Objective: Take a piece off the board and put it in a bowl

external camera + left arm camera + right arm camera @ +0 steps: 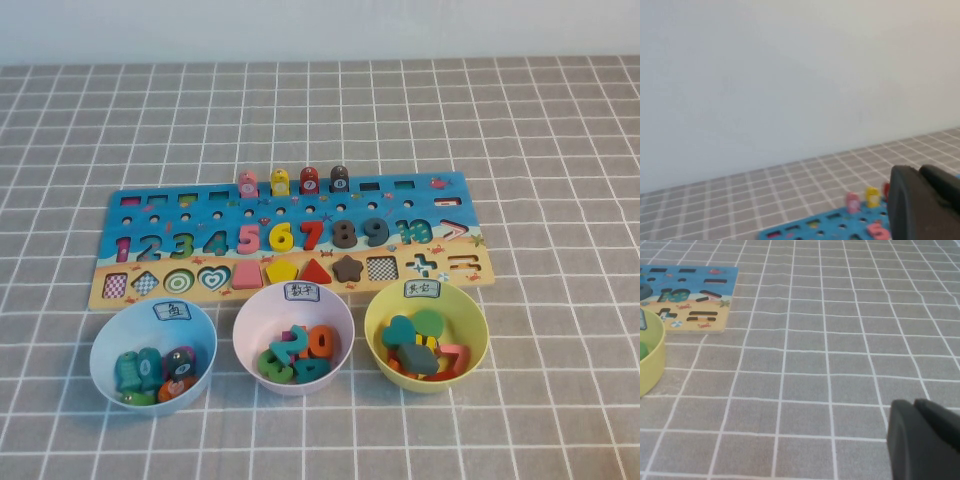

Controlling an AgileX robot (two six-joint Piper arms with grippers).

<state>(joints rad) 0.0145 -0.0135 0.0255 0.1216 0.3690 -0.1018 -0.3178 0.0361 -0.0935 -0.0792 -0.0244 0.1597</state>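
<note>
In the high view the board [290,238] lies on the worktop [560,150], with the blue bowl [153,356], pink bowl [293,338] and yellow bowl [426,335] just in front of it. Number pieces 5 [248,238], 6 [281,236] and 7 [312,234] sit in the board.

In the left wrist view the left end effector [925,202] is raised short of the board; it is closed.

In the right wrist view the right end effector [922,440] is well away from the board; it is also closed.
</note>
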